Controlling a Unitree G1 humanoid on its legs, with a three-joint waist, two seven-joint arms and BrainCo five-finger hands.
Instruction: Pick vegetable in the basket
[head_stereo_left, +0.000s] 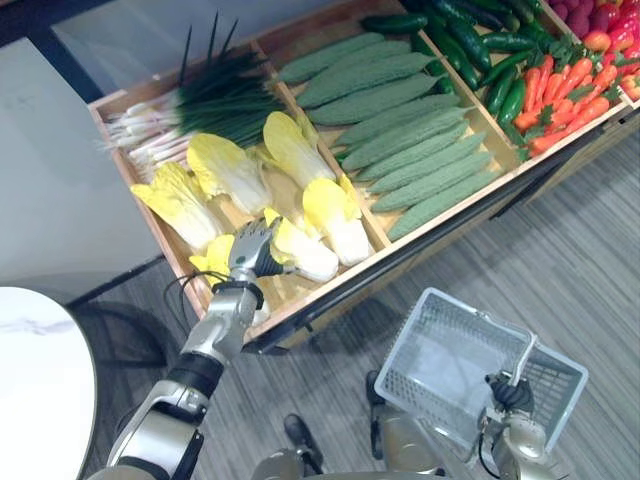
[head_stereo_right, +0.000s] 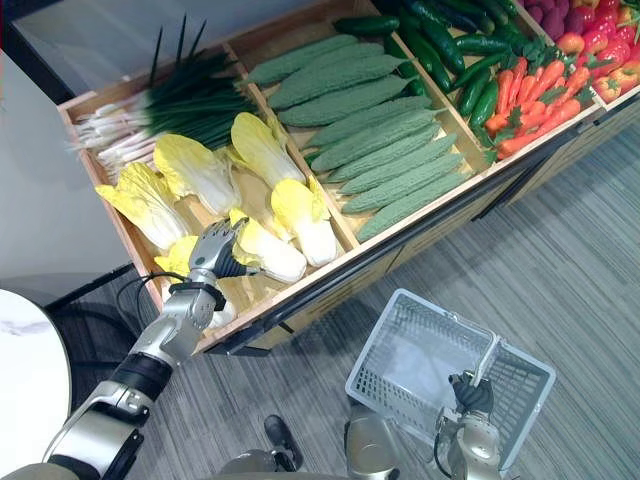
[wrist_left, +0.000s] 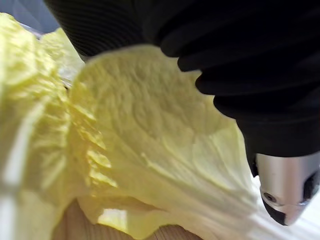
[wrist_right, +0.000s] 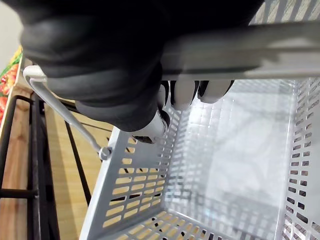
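Several yellow napa cabbages lie in a wooden compartment of the display shelf (head_stereo_left: 330, 285). My left hand (head_stereo_left: 250, 250) rests on the front cabbage (head_stereo_left: 305, 255), its fingers curled over the leafy end. In the left wrist view the cabbage (wrist_left: 150, 150) presses against the palm, with a fingertip (wrist_left: 285, 195) beside it. A grey plastic basket (head_stereo_left: 430, 340) hangs low on the right, with nothing in it. My right hand (head_stereo_left: 510, 392) is shut on the basket handle (wrist_right: 280, 45).
The shelf also holds spring onions (head_stereo_left: 190, 110), bitter gourds (head_stereo_left: 400, 120), cucumbers (head_stereo_left: 470, 45), carrots (head_stereo_left: 565, 100) and red peppers (head_stereo_left: 610, 30). A white round table (head_stereo_left: 35, 390) stands at the lower left. Grey carpet lies below the shelf.
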